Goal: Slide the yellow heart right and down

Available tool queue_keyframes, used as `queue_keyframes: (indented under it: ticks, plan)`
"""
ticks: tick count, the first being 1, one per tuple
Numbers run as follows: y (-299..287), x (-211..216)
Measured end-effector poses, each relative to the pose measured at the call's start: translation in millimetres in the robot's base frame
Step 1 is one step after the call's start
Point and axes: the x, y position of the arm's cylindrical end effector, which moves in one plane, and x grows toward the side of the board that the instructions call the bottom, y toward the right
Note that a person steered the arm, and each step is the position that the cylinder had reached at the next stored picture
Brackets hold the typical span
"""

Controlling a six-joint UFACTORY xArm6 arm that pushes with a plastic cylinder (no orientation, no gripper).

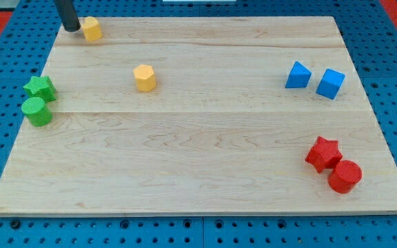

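Note:
The yellow heart [92,29] sits near the board's top left corner. My tip [72,29] is right beside it on the view's left, touching or almost touching it. The rod runs up out of the view's top. A second yellow block, a pentagon-like prism [144,78], lies lower and to the right of the heart.
A green star [40,87] and a green cylinder [36,111] sit at the left edge. A blue triangle [297,75] and a blue cube [330,83] are at the right. A red star [322,153] and a red cylinder [344,176] are at the bottom right. The wooden board's [205,186] edges border a blue pegboard.

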Motion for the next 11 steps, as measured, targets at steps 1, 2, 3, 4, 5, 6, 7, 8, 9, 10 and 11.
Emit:
queue_keyframes:
  ticks: [1, 2, 3, 4, 5, 6, 7, 8, 9, 10, 11]
  plan:
    - [5, -14]
    - [15, -4]
    - [32, 5]
    - [56, 16]
    - [83, 32]
    - [107, 50]
    - [126, 64]
    - [129, 70]
    - [130, 81]
    - [130, 88]
    - [137, 94]
